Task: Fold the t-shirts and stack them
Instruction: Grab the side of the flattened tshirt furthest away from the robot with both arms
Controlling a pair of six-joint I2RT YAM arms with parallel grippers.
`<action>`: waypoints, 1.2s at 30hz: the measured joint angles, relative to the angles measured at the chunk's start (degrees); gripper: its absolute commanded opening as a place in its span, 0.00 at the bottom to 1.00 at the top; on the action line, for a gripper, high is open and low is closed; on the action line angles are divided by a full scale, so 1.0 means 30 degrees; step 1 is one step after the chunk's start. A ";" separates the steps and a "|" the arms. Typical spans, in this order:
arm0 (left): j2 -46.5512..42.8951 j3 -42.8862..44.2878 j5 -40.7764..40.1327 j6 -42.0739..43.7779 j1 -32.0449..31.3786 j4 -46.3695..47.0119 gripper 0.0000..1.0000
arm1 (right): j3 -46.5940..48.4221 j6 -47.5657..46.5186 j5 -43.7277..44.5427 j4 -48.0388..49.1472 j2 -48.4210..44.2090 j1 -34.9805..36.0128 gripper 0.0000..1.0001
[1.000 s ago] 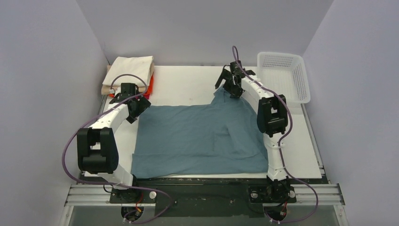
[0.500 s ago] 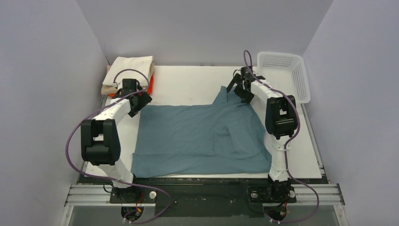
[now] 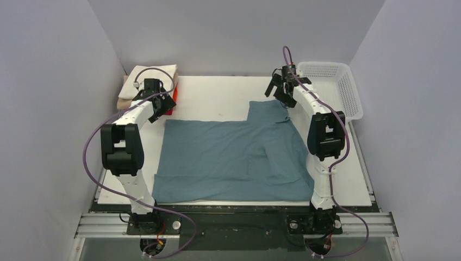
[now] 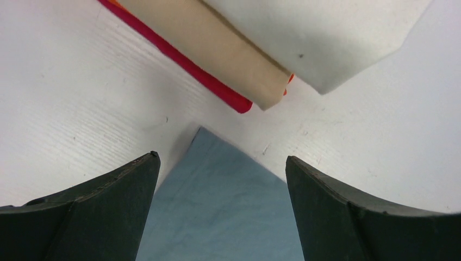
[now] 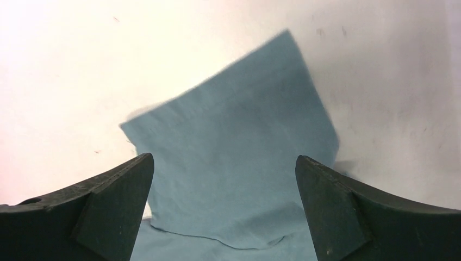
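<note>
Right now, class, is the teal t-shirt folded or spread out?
Spread: the teal t-shirt lies flat over the table, one sleeve jutting toward the far edge.

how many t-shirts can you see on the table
5: teal one spread flat in the middle; cream, tan, orange and red folded in a stack at the far-left corner. Orange barely shows; others may be hidden.

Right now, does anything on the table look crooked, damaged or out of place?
The blue shirt is lying flat but partly folded over. A raised crease runs through its right half, and only one sleeve sticks out, at the far side. The folded stack in the far left corner looks neat. Nothing looks spilled or damaged.
</note>
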 measured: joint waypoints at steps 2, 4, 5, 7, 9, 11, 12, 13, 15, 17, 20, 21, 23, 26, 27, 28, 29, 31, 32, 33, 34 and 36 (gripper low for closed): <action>0.0692 0.0772 -0.0160 0.0270 0.0000 -0.0153 0.95 | 0.0860 -0.0437 0.0117 -0.0044 0.0015 -0.0022 0.99; 0.1319 0.1348 -0.0277 0.0452 0.0000 -0.0262 0.92 | 0.1661 -0.0765 0.0350 -0.0204 0.0168 -0.0066 0.99; 0.1698 0.1676 -0.0306 0.0576 0.0000 -0.0357 0.92 | 0.2266 -0.0976 0.0568 -0.0342 0.0401 -0.0087 0.99; 0.2404 0.2288 -0.0321 0.0816 0.0000 -0.0597 0.91 | 0.3300 -0.1217 0.0933 -0.0605 0.0933 -0.0095 0.99; 0.2841 0.2535 -0.0386 0.0925 -0.0015 -0.0736 0.90 | 0.4415 -0.1443 0.1392 -0.0663 0.1778 -0.0095 0.99; 0.2994 0.2514 -0.0393 0.0969 -0.0015 -0.0969 0.89 | 0.5166 -0.1545 0.1938 -0.0758 0.2608 -0.0095 0.99; 0.3024 0.2492 -0.0401 0.0984 -0.0015 -0.1042 0.87 | 0.5377 -0.1559 0.2135 -0.0787 0.2943 -0.0109 0.99; 0.3031 0.2470 -0.0401 0.1013 -0.0015 -0.1071 0.86 | 0.5676 -0.1581 0.2426 -0.0925 0.3402 -0.0109 0.99; 0.3031 0.2455 -0.0444 0.1035 -0.0015 -0.1064 0.84 | 0.6040 -0.1596 0.2841 -0.1144 0.4087 -0.0109 0.99; 0.3096 0.2455 -0.0452 0.1035 -0.0015 -0.1064 0.82 | 0.6295 -0.1603 0.3271 -0.1246 0.4743 -0.0109 0.99; 0.3359 0.2455 -0.0423 0.1027 -0.0015 -0.1049 0.80 | 0.6586 -0.1617 0.3708 -0.1406 0.5377 -0.0124 0.99; 0.3497 0.2455 -0.0364 0.1027 -0.0015 -0.1056 0.79 | 0.6717 -0.1596 0.3723 -0.1457 0.5530 -0.0131 0.98; 0.3759 0.2455 -0.0204 0.1013 -0.0015 -0.1042 0.78 | 0.6900 -0.1574 0.3687 -0.1501 0.5799 -0.0138 0.97; 0.4167 0.2470 0.0015 0.0984 -0.0015 -0.0984 0.77 | 0.7096 -0.1545 0.3402 -0.1617 0.5938 -0.0160 0.95; 0.4167 0.2484 0.0109 0.0954 -0.0015 -0.0976 0.74 | 0.7104 -0.1537 0.3286 -0.1610 0.5945 -0.0168 0.93; 0.4167 0.2484 0.0117 0.0947 -0.0015 -0.0969 0.72 | 0.7104 -0.1530 0.3111 -0.1647 0.5945 -0.0189 0.92; 0.4167 0.2492 0.0138 0.0925 -0.0007 -0.0976 0.70 | 0.7104 -0.1545 0.2980 -0.1654 0.5945 -0.0189 0.90; 0.4182 0.2492 0.0160 0.0911 0.0007 -0.0984 0.64 | 0.7104 -0.1596 0.2630 -0.1668 0.5952 -0.0197 0.86; 0.4189 0.2492 0.0197 0.0918 0.0022 -0.0991 0.63 | 0.7104 -0.1603 0.2448 -0.1668 0.5952 -0.0197 0.85; 0.4189 0.2492 0.0233 0.0882 0.0029 -0.1005 0.59 | 0.7104 -0.1647 0.2295 -0.1668 0.5952 -0.0197 0.84; 0.4197 0.2492 0.0277 0.0874 0.0051 -0.1005 0.55 | 0.7104 -0.1683 0.2164 -0.1668 0.5952 -0.0197 0.83; 0.4197 0.2484 0.0335 0.0874 0.0066 -0.1005 0.50 | 0.7104 -0.1807 0.1865 -0.1661 0.5952 -0.0197 0.81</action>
